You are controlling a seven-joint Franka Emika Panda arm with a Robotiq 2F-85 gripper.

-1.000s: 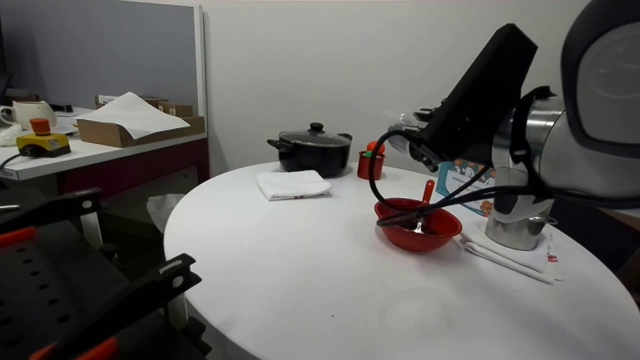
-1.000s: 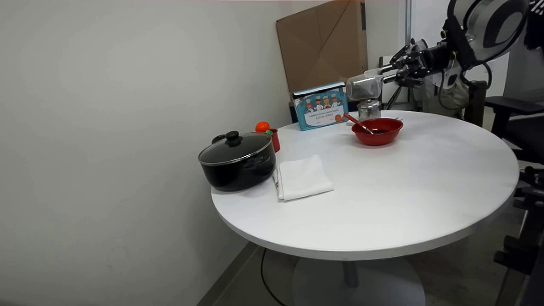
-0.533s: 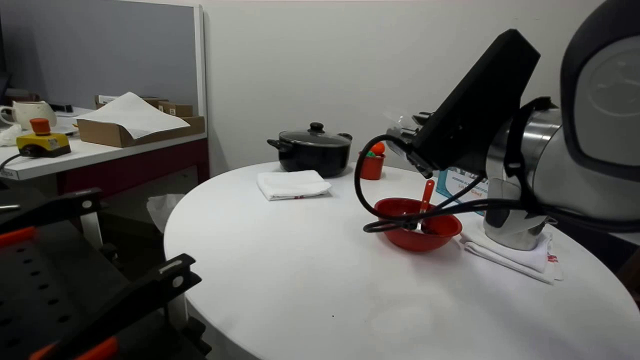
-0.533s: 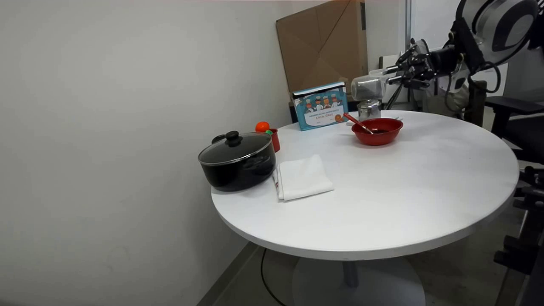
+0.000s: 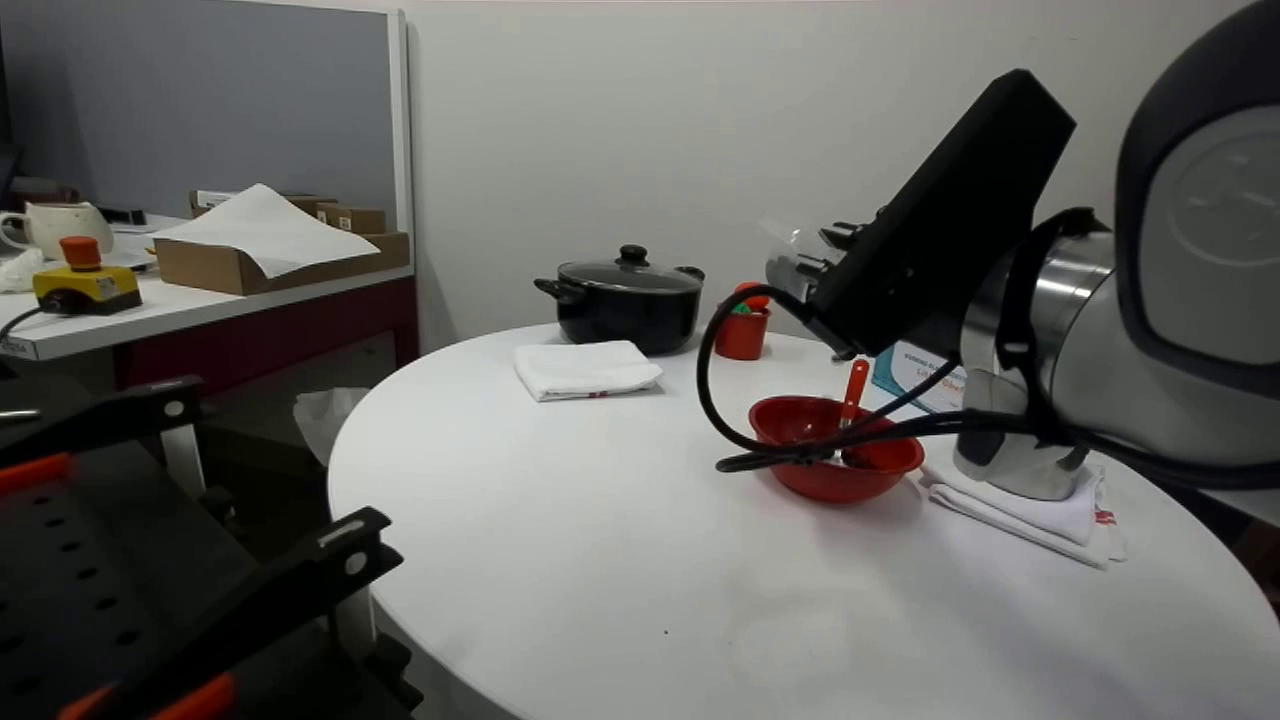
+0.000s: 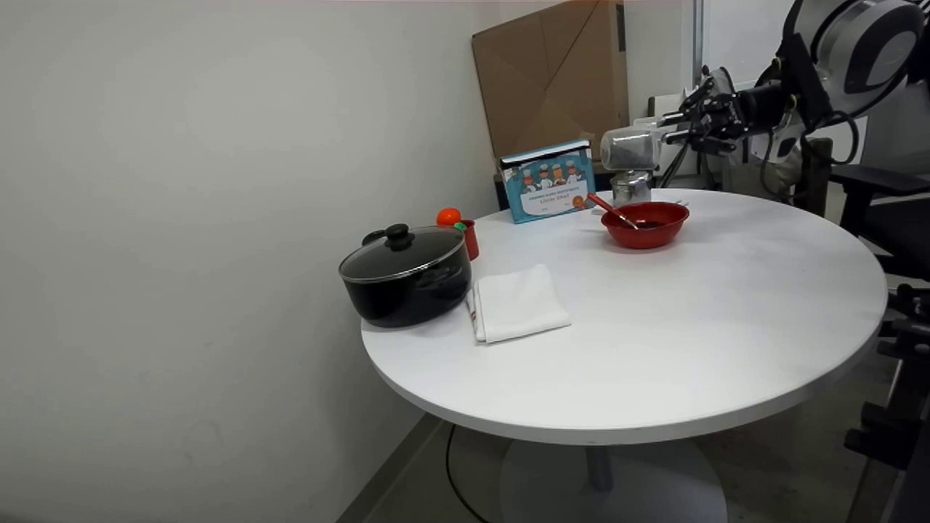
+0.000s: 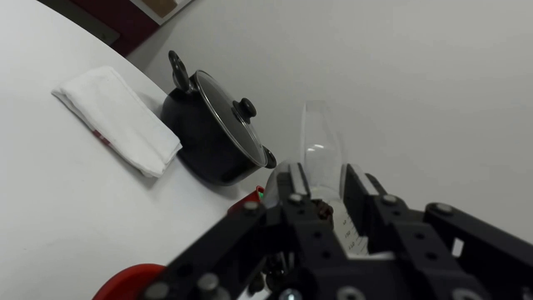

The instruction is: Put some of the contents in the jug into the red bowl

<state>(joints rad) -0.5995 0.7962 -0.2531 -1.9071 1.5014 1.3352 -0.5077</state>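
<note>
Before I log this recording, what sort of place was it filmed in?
Most likely a lab or office corner with a mock kitchen set-up, judging by the gray partition, the yellow push-button box and the lidded black pot.

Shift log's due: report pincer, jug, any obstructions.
Pincer shut on jug, jug tilted. Dark patch inside red bowl. Utensil handle juts out of it, possibly in the way.

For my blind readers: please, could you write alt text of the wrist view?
A black robot gripper holds a clear plastic measuring jug, dark brown lumps apparently inside. At left, a round black lidded pot stands beside a folded white cloth; part of a bright red bowl shows at the bottom edge.
</note>
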